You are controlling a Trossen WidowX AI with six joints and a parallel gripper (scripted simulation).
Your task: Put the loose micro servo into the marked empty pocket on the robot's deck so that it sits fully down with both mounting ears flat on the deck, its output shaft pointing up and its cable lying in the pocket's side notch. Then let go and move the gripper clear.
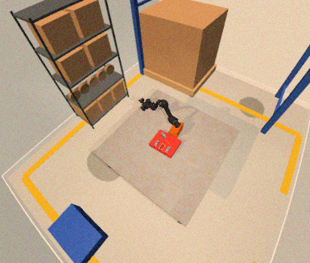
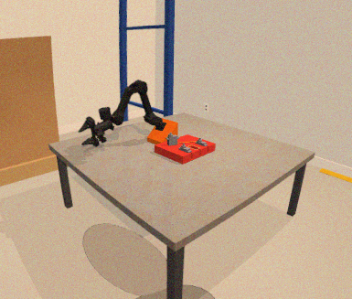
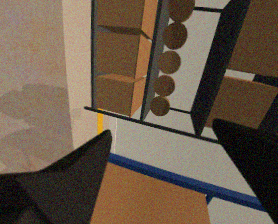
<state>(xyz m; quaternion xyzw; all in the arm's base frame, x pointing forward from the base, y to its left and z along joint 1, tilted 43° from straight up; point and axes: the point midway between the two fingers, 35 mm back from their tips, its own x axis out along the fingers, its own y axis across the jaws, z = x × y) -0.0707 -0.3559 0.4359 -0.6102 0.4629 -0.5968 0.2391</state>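
Note:
The robot's red deck (image 1: 175, 145) (image 2: 170, 154) lies on the table in front of the arm's orange base. A grey servo (image 1: 163, 134) (image 2: 172, 139), apparently the loose one, stands on the deck on the side near the base, turned at an angle, with a thin orange cable trailing over the deck. The marked pocket (image 1: 162, 146) (image 2: 195, 147) is a small outlined opening between two other grey servos. My gripper (image 1: 141, 104) (image 2: 81, 137) (image 3: 160, 128) is open and empty, away from the deck. The wrist view shows neither deck nor servo; small details are too blurred to tell.
The two other servos (image 1: 156, 143) (image 1: 167, 149) sit on the deck either side of the pocket. The orange base block (image 1: 176, 129) (image 2: 163, 132) adjoins the deck. The table (image 1: 196, 174) (image 2: 232, 185) carries both. A shelf rack and a large carton stand beyond the table.

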